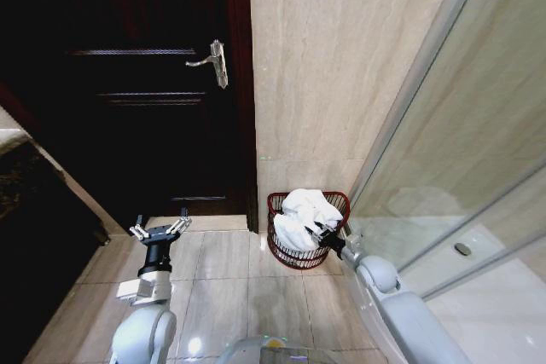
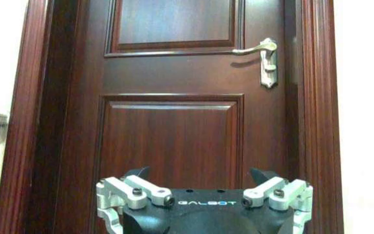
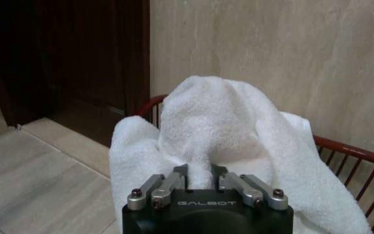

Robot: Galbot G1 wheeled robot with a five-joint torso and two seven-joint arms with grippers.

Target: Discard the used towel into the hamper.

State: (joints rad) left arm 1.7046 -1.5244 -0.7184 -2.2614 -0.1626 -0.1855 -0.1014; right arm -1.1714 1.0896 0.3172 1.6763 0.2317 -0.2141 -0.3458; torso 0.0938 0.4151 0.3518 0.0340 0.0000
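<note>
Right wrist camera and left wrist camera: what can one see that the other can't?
Right wrist alone: the right hand pinching a white towel, which bulges over the red-brown hamper by the beige wall. Left wrist alone: the left hand, open and holding nothing, pointed at the door's silver handle and carved panels. Both share the dark wooden door.

text: "GALBOT" | on: left hand | on: right hand
</note>
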